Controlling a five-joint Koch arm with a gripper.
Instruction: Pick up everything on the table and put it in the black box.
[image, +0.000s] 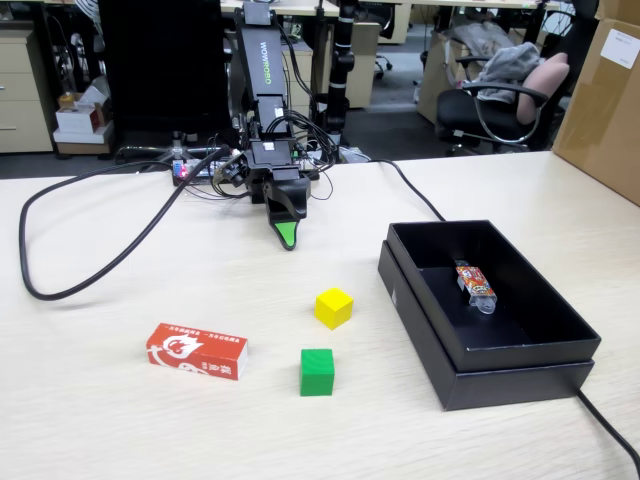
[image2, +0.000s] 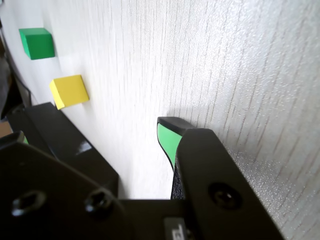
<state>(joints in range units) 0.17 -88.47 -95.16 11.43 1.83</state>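
The arm stands at the far side of the light wood-grain tabletop (image: 120, 420), folded down so that its pincer (image: 287, 236) points toward the tabletop with the green-padded tip close over the surface. In the fixed view only one tip shows, the two halves lying one behind the other. The wrist view shows a green-faced finger (image2: 167, 140) over bare wood grain and a dark mass at the left, yet the tips cannot be compared, so whether the pincer is apart or together cannot be told. Nothing sits between its fingers.

The yellow cube (image: 333, 307) rests on the tabletop in front of the pincer, slightly to the right in the fixed view, well apart from it. The green cube (image: 317, 371) lies nearer the camera, just beside the yellow one but not touching. The red-and-white carton (image: 197, 350) lies flat to the left of the green cube, its white logo facing up. In the wrist view both cubes appear at the upper left, the green cube (image2: 37, 43) above the yellow cube (image2: 69, 91).

The black box (image: 480, 375) sits open at the right of the fixed view, near the yellow cube. Inside it, toward the far right wall, lies a small orange-printed packet (image: 475, 284) with a clear end. A black cable (image: 90, 250) loops over the tabletop at the left.
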